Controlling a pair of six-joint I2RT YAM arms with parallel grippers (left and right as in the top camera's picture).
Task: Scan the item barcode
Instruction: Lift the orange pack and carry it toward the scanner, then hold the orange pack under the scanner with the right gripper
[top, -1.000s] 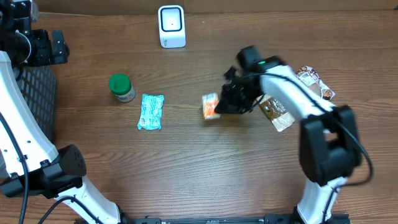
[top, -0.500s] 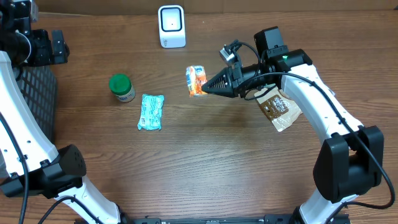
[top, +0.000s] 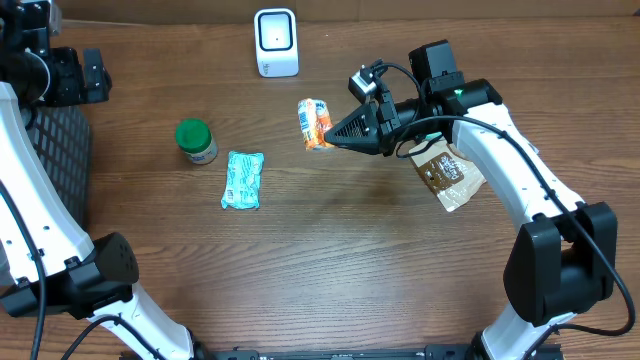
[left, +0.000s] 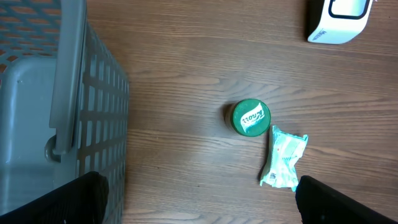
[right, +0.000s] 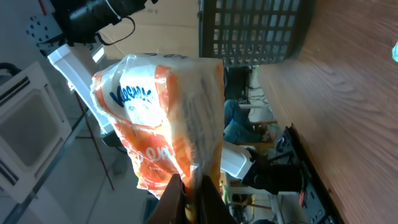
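The right gripper (top: 335, 135) is clamping the edge of the orange packet (top: 316, 125), its jaws pressed together on the crimped seam, as the right wrist view shows close up (right: 189, 199). The packet is hanging above the table (top: 330, 260), off the wood, below and a little to the right of the scanner (top: 276, 42), which is standing at the far edge. A jar (top: 196, 140) with a green lid is sitting well to the packet's left, with a teal pouch (top: 243, 179) lying just beside it, nearer the front. A brown bag (top: 446, 175) is lying partly under the right arm. A dark mesh basket (top: 55, 170) is standing at the left edge, and the left gripper (left: 199, 208) is hovering above it with its jaws wide apart, holding nothing. Compared with a second ago, the right arm is reaching out instead of folding in, and the packet is now sitting farther left and closer to the scanner; over the last half second it is only creeping up slightly. The jar, pouch, bag and left arm are staying where they were.
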